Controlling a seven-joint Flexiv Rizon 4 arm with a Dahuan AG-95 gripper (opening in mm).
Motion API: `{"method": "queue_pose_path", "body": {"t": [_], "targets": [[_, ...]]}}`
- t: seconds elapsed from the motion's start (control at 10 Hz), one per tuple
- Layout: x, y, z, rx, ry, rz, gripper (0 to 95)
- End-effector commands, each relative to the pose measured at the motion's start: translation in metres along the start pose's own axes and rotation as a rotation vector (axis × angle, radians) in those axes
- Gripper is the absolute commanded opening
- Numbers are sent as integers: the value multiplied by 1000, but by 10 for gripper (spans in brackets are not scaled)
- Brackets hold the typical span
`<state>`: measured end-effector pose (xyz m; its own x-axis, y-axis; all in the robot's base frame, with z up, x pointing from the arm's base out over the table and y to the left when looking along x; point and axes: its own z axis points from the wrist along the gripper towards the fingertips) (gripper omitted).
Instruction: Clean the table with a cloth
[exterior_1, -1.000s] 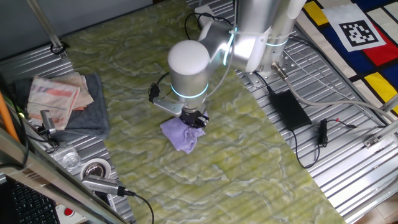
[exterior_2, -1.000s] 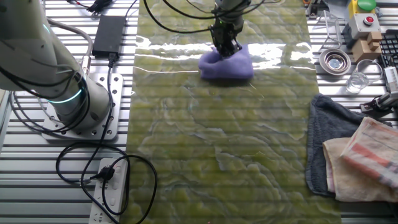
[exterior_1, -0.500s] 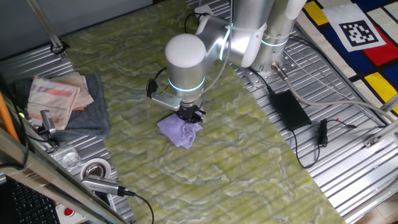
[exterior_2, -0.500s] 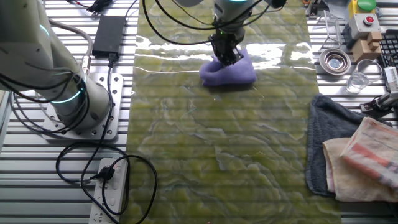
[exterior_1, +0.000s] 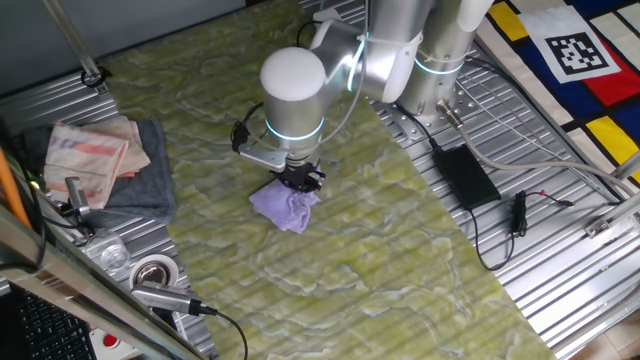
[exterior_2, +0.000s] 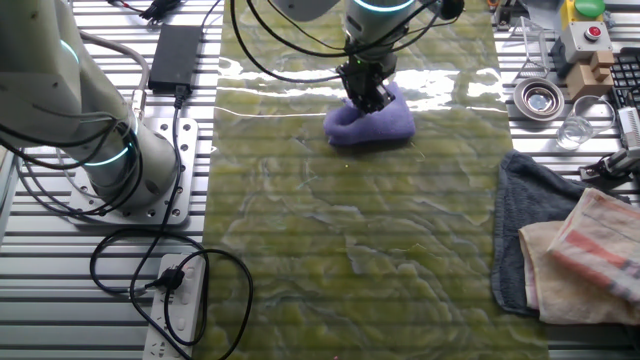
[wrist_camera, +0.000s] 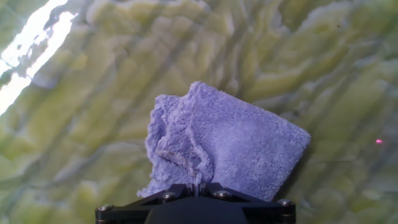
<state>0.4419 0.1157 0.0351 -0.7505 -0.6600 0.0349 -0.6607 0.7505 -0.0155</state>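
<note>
A purple cloth (exterior_1: 286, 207) lies crumpled on the yellow-green marbled table (exterior_1: 400, 260). My gripper (exterior_1: 300, 182) points straight down and is shut on the cloth's upper edge, pressing it against the table. In the other fixed view the gripper (exterior_2: 367, 90) grips the cloth (exterior_2: 375, 124) near the table's (exterior_2: 350, 230) far end. In the hand view the cloth (wrist_camera: 230, 146) spreads out ahead of the shut fingers (wrist_camera: 196, 186), with a fold pinched between them.
A grey towel with folded cloths (exterior_1: 100, 155) lies at the table's left end. A tape roll (exterior_1: 152, 272), a glass (exterior_1: 112, 255) and tools sit on the ribbed metal. A black power brick (exterior_1: 463, 172) and cables lie by the arm's base.
The gripper has dragged the purple cloth a short way across the table, up and to the left in the first fixed view. It has kept its hold.
</note>
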Motion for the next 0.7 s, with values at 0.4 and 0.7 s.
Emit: {"method": "queue_pose_path", "body": {"t": [0.4, 0.7], "targets": [[-5, 2, 1, -17, -5, 32, 0], [-5, 2, 1, -49, 1, 87, 0]]}}
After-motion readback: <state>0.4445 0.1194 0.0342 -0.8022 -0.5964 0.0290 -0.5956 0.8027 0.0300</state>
